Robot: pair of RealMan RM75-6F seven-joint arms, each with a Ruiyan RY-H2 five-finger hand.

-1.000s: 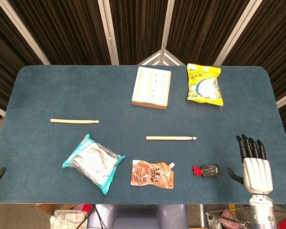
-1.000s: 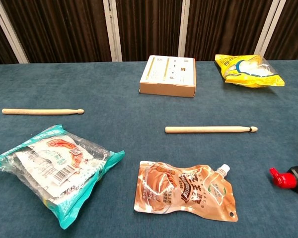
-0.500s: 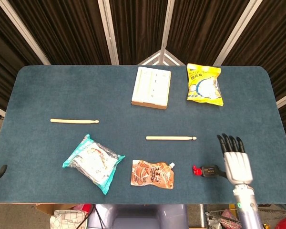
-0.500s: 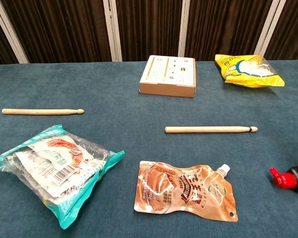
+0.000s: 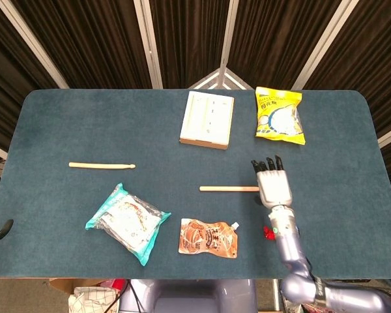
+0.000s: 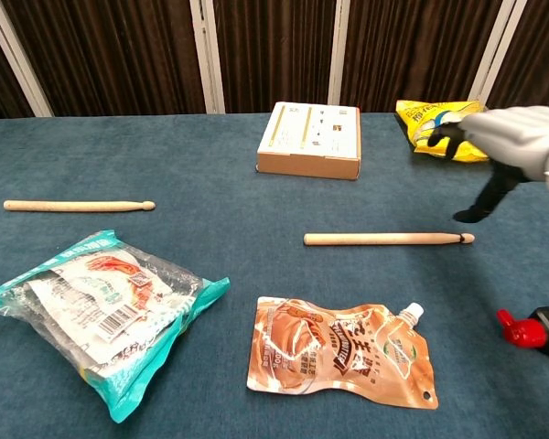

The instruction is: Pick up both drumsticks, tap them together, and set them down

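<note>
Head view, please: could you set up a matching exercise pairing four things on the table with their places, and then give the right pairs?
Things:
1. yellow snack bag
2. white box
3. teal-edged clear packet
4. right hand

Places:
A. near side of the table, left of the brown spouted pouch
B. far side, right of the white box
C. over the tip end of the right drumstick
D. far side, near the table's middle

Pairs: 1-B, 2-D, 3-A, 4-C
</note>
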